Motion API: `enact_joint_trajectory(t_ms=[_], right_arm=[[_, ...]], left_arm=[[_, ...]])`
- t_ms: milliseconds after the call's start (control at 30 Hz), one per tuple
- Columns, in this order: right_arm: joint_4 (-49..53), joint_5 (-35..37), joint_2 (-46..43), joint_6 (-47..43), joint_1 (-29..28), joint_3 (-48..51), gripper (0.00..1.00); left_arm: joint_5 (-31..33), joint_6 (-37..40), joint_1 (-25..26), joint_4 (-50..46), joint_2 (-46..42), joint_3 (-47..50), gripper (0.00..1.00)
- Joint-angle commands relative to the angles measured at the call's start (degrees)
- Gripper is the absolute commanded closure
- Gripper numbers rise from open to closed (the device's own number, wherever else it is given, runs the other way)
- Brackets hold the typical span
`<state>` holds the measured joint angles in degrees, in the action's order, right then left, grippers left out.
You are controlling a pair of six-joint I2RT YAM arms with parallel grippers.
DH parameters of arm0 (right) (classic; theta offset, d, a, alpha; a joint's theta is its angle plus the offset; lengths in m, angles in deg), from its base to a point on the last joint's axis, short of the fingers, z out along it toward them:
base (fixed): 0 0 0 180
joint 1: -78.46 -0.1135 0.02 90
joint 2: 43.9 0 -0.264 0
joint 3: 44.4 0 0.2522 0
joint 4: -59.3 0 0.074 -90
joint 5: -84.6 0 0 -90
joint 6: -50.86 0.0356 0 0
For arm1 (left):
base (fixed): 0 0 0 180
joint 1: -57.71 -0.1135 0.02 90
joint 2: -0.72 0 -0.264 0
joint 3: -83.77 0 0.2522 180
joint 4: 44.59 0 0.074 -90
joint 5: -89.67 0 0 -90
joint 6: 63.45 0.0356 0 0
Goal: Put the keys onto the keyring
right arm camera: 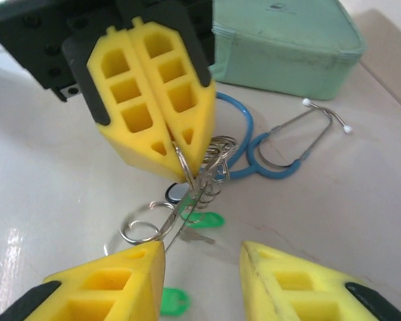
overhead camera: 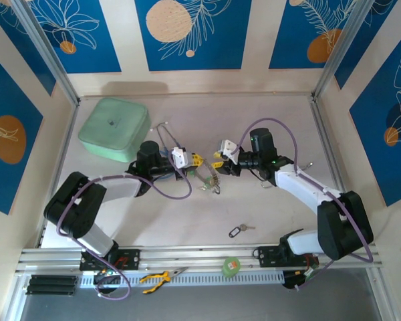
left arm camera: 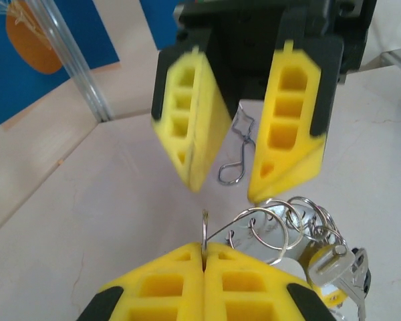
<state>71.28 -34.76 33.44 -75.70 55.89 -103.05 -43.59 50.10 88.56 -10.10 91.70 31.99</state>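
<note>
Closest to the lens, the left gripper (left arm camera: pixel 204 251) has its yellow fingers pressed together on the thin wire of the keyring (left arm camera: pixel 281 221). A bunch of small split rings and silver keys (left arm camera: pixel 339 267) hangs from the ring just to one side. Facing it, the right gripper (left arm camera: pixel 227 190) stands with fingers apart, gripping nothing, its tips close to the ring. From above, the ring sits between the two grippers near the middle of the table (overhead camera: pixel 267 207). A loose key (overhead camera: pixel 239 231) with a black tag lies well apart from it, nearer the arm bases. Green tags (right arm camera: pixel 207 219) hang in the air as part of the bunch. Behind are a blue stethoscope (right arm camera: pixel 250 127) and a mint-green pouch (right arm camera: pixel 281 47); the small dark mark on the pouch's top is too small to read.
</note>
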Motion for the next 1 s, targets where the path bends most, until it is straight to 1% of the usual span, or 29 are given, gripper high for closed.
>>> enact_joint_trajectory(t_ms=[0,200,367,467,600,967], right_arm=[[0.48,-3.29,1.44,-5.68,-0.94,-2.13,0.67],[-0.47,-5.44,2.07,-5.17,-1.23,-3.08,0.70],[1.75,-6.01,1.89,-6.42,-1.18,-3.74,0.71],[3.83,-5.97,1.34,-7.67,-1.16,-3.42,0.75],[7.45,-5.30,0.72,-8.88,-1.26,-3.39,0.75],[7.09,-5.94,1.04,-7.59,-2.11,-3.85,0.76]], left_arm=[[-5.16,1.81,-0.50,5.16,0.76,-0.12,1.00],[-6.85,3.61,-0.44,1.97,0.89,-1.18,1.00],[-6.15,3.81,-0.58,1.50,0.91,-1.18,1.00],[-5.21,3.35,-0.65,1.93,0.87,-1.00,1.00],[-4.73,3.02,-0.76,2.44,0.74,-0.93,1.00],[-3.26,-0.09,-0.83,6.10,1.56,-0.83,1.00]])
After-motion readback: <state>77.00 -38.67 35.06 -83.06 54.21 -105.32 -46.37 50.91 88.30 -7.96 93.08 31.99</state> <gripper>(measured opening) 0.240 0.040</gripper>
